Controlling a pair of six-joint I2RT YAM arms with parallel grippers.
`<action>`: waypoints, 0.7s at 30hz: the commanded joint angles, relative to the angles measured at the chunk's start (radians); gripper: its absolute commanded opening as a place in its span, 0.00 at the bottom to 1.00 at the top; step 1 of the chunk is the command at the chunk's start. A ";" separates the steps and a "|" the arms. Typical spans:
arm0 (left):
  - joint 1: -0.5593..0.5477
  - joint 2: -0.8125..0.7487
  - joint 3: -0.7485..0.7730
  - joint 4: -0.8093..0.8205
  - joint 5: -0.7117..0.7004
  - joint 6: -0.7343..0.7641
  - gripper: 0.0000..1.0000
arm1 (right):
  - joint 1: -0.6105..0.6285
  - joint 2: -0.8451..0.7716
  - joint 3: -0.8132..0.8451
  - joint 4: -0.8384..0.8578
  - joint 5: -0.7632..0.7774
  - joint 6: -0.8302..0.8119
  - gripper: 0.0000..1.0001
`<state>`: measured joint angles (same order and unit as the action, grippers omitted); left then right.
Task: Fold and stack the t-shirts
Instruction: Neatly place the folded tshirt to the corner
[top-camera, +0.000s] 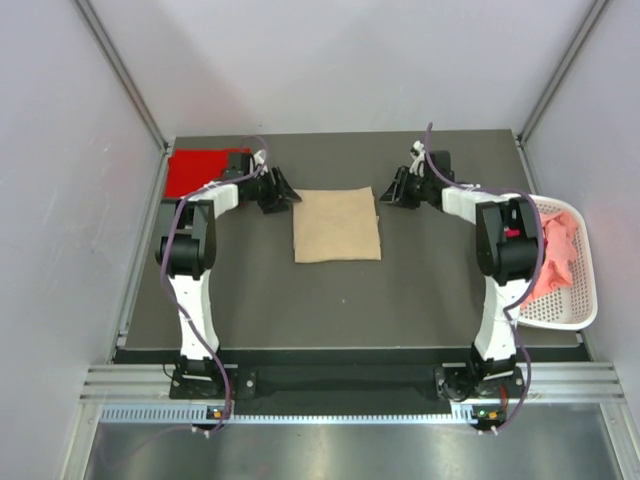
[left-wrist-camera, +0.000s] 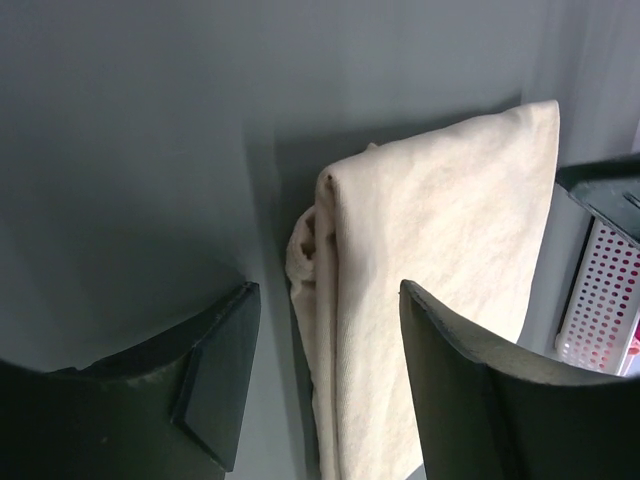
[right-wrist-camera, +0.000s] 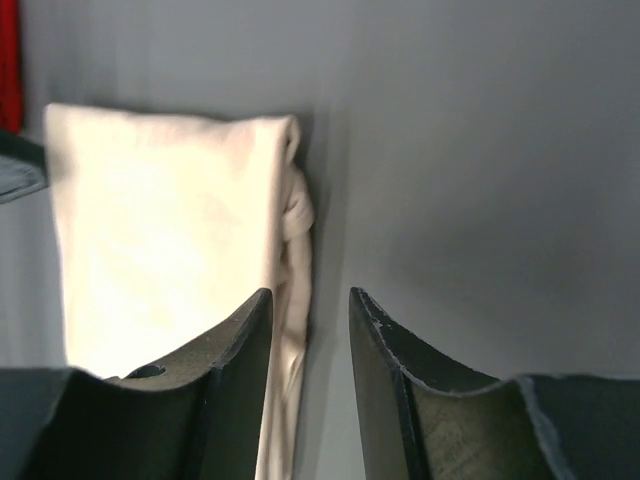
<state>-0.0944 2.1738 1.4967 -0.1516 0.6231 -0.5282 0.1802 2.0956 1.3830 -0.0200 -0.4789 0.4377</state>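
Note:
A tan t-shirt (top-camera: 337, 225), folded into a square, lies flat at the table's middle. My left gripper (top-camera: 287, 194) is at its back left corner; in the left wrist view (left-wrist-camera: 325, 385) the jaws stand wide open with the shirt's folded edge (left-wrist-camera: 400, 300) between them. My right gripper (top-camera: 389, 193) is at the back right corner; in the right wrist view (right-wrist-camera: 310, 335) the jaws are open with a narrower gap, and the shirt's bunched edge (right-wrist-camera: 290, 260) lies between them. A folded red t-shirt (top-camera: 198, 171) lies at the back left. Pink t-shirts (top-camera: 556, 255) are piled in the basket.
A white slotted plastic basket (top-camera: 588, 300) stands at the table's right edge, beside the right arm. It also shows in the left wrist view (left-wrist-camera: 600, 300). Grey walls close in the table at the back and on both sides.

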 joint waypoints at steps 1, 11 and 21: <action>-0.016 0.034 0.011 0.014 -0.034 0.019 0.63 | -0.004 -0.138 -0.055 0.091 -0.015 0.010 0.37; -0.053 0.023 -0.041 0.012 -0.140 0.010 0.56 | -0.004 -0.252 -0.160 0.078 -0.001 -0.019 0.38; -0.076 0.046 -0.006 -0.028 -0.209 0.014 0.44 | -0.002 -0.284 -0.183 0.078 -0.013 -0.011 0.38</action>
<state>-0.1589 2.1777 1.4906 -0.1123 0.5018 -0.5400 0.1802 1.8774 1.2026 0.0151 -0.4801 0.4377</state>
